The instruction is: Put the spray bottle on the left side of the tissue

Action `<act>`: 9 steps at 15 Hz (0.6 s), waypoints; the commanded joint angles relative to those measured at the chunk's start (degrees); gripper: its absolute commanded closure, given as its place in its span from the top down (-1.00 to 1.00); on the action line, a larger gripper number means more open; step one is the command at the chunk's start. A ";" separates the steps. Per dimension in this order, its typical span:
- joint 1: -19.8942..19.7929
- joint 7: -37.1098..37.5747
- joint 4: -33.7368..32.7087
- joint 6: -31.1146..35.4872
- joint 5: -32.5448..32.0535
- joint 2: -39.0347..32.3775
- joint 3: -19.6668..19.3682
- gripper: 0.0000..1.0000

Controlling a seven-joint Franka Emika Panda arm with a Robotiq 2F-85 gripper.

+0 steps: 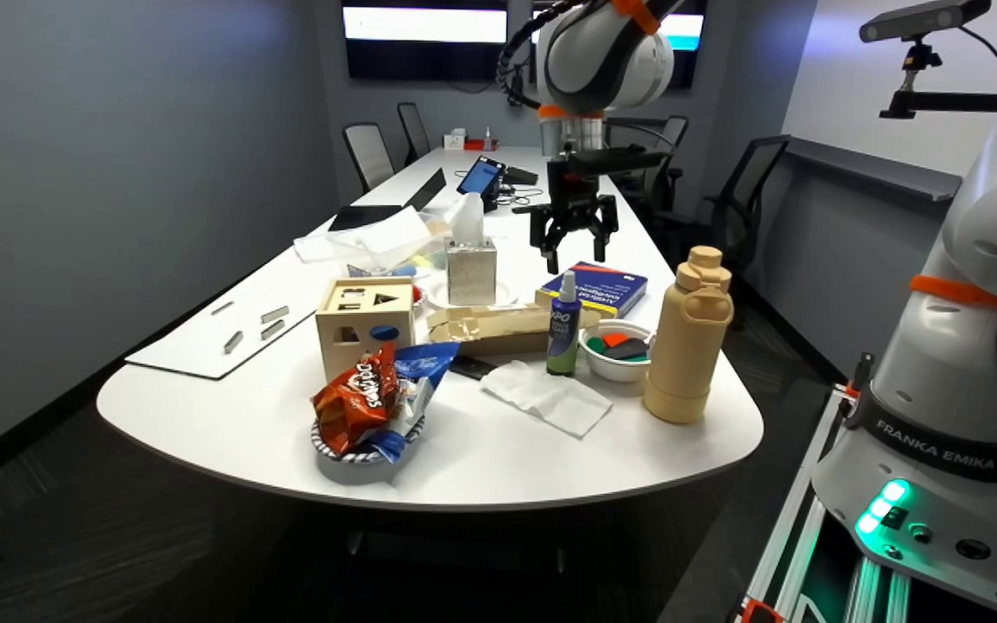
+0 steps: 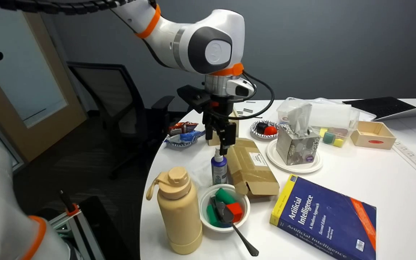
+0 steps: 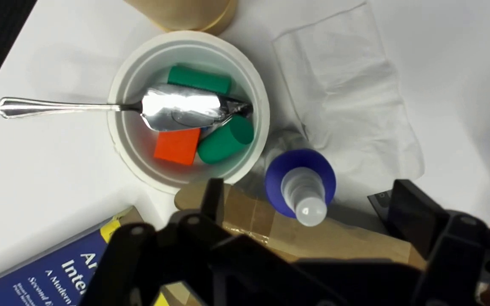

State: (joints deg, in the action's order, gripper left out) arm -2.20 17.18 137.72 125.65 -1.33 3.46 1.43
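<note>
The spray bottle [image 1: 562, 336] is slim, blue and green with a whitish clear top. It stands upright on the white table, and also shows in an exterior view [image 2: 219, 169]. The tissue [image 1: 548, 396] is a thin white sheet lying flat, slightly crumpled, beside the bottle's base; the wrist view shows most of it [image 3: 351, 93]. My gripper [image 1: 576, 256] is open and empty, pointing down above the spray bottle. In the wrist view the bottle's top [image 3: 303, 189] appears between the spread fingers [image 3: 309, 189], apart from both. The bottle's lower part is hidden there.
A white bowl [image 3: 263, 106] with blocks and a spoon stands close beside the spray bottle. A tall tan bottle [image 1: 685, 346] is near it. A cardboard box [image 2: 246, 162], a book [image 2: 330, 216], a tissue box [image 1: 472, 275], a wooden shape box [image 1: 351, 324] and chip bags [image 1: 364, 398] surround them.
</note>
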 commanded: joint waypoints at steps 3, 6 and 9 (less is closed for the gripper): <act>0.21 -3.76 -1.39 -0.30 8.07 -3.44 -1.50 1.00; -0.06 -3.97 -1.87 0.13 9.16 -4.43 -2.20 1.00; -0.02 -3.72 -2.28 1.79 9.11 -5.58 -2.71 1.00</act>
State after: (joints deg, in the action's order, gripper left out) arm -2.24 14.52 136.77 126.12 6.33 -0.57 -0.73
